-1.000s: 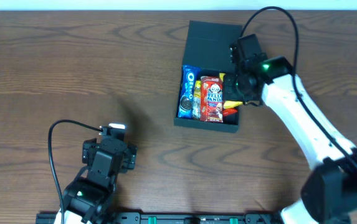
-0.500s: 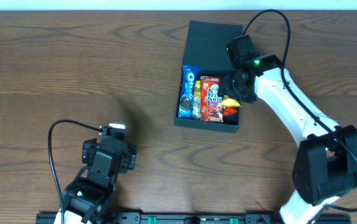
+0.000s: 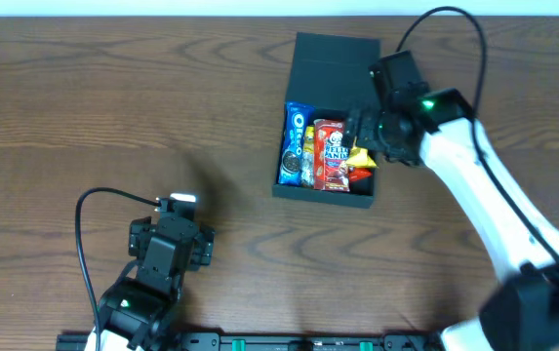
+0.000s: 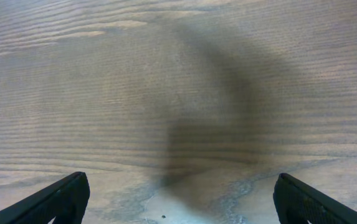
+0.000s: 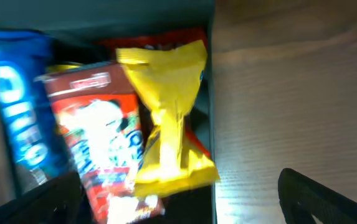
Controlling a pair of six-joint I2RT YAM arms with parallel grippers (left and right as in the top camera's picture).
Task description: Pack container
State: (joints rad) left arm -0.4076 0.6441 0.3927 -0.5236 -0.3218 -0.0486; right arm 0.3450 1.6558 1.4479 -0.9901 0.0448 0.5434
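The container [image 3: 333, 63] stood open near the middle of the wood-grain table [image 3: 113, 117], with its lid flap [image 3: 338, 49] laid back away from the robot. It was a matte, dark teal-black rectangular cardboard box. I judged it light, with fairly stiff walls that would crush under hard pinching. The dull surface should give good purchase. The flap's free edge looked the sensible place to take hold for closing.

Inside lay a glossy blue Oreo packet [image 3: 294, 144], a red snack packet [image 3: 332, 154] and a crumpled yellow packet [image 3: 361, 159]. All were soft, slippery film.

The right gripper [image 5: 178, 199] hung over the box's right wall, fingers spread wide and apparently clasping nothing. The left gripper [image 4: 178, 199] sat well apart, near the table's front edge, fully spread and empty.
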